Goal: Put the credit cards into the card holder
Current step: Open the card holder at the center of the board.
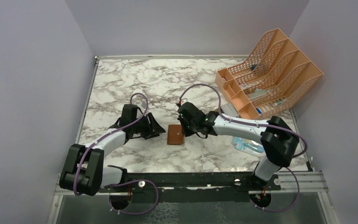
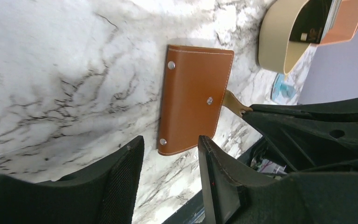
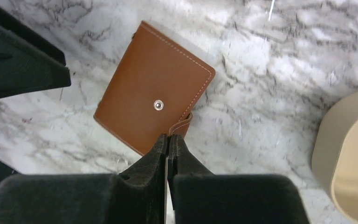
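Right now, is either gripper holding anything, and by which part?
The right gripper is shut on the brown leather card holder, pinching the tip of its snap strap. The left gripper is open and holds nothing.

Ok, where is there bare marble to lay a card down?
Widest: the marble from the far edge down to both arms, left of the orange file rack. Smaller: the strip between the card holder and the base rail. Crowded on the right: rack, tan tray, blue packet, right arm.

The brown card holder [image 1: 175,135] lies between left tool [image 1: 158,130] and right tool [image 1: 186,132].
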Robot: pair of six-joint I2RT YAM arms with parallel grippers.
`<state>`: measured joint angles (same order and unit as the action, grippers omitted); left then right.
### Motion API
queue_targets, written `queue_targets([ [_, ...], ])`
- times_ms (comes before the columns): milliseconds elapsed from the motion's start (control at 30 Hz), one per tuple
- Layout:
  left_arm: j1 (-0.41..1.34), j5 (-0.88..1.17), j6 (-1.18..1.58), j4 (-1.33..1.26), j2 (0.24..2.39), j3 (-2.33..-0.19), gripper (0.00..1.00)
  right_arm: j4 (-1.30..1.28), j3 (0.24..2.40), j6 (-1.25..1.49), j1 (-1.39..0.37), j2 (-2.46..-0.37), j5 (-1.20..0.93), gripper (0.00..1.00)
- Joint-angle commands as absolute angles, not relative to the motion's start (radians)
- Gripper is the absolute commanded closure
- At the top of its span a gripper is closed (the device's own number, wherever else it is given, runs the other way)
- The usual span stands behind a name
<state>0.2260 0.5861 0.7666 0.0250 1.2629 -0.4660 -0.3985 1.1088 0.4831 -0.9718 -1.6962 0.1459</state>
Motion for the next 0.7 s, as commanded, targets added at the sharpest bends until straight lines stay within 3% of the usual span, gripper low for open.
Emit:
queue_targets([
  [0, 0.288, 0.605, 0.742, 0.037, 1.275, -0.503, 0.50, -0.360, 1.027, 0.557, -0.975, -1.595, 0.070, 0.99],
  [333, 0.356, 0.616, 0.731, 0.064, 1.301, -0.562, 0.43, -0.239, 0.928, 0.679, -0.975, -1.399, -0.035, 0.99],
  [667, 0.360, 0.543, 0.686, 0.176, 1.225, -0.604, 0.33, -0.255, 0.939, 0.685, -0.975, -1.398, -0.028, 0.99],
])
